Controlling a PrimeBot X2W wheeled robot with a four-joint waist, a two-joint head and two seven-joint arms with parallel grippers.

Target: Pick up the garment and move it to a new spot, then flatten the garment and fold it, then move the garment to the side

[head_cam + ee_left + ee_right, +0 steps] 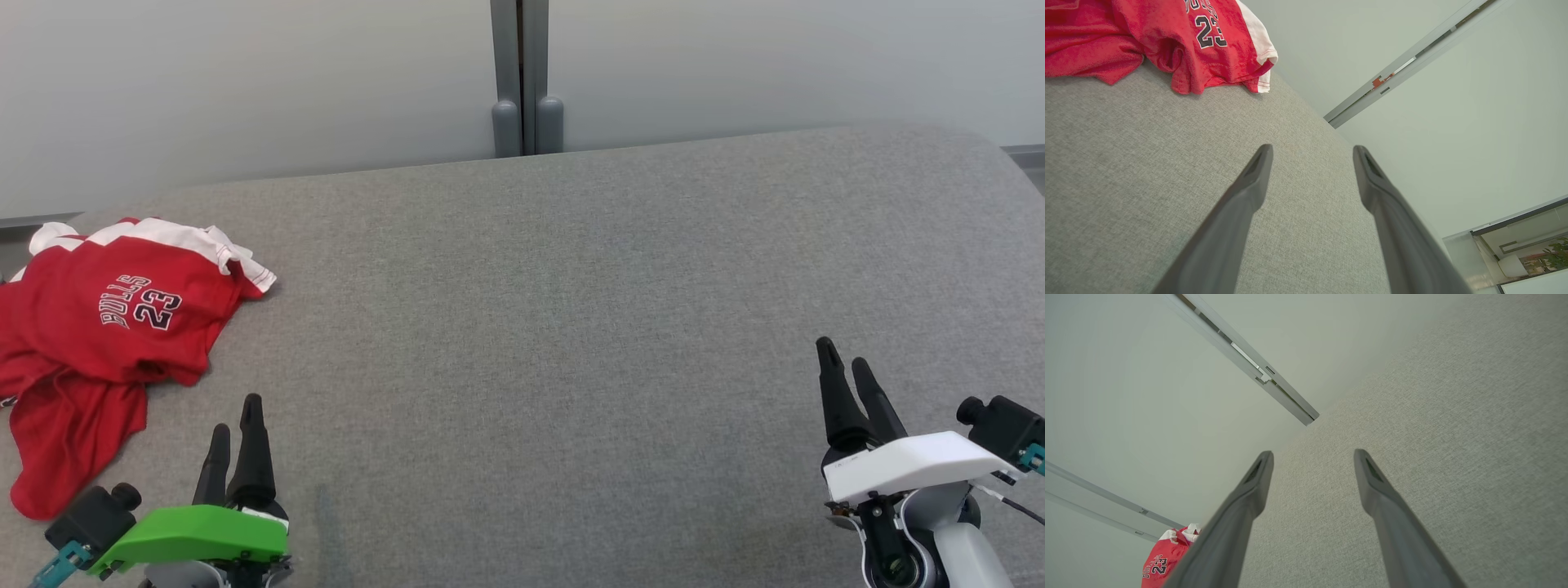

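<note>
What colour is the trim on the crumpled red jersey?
White: the trim edges the far side of the crumpled red jersey. Head view shows it best.

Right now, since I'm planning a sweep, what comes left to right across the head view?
Red Bulls 23 jersey → left gripper, open → grey wall post → right gripper, open.

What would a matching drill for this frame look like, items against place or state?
Items:
1. red Bulls 23 jersey
2. left gripper
3. right gripper
4. grey fabric surface

Descriptions:
A. open, white cover, lower right of head view
B. crumpled, far left of head view
C. open, green cover, near the jersey's lower edge
D. lies under the jersey

Pairs: 1-B, 2-C, 3-A, 4-D
</note>
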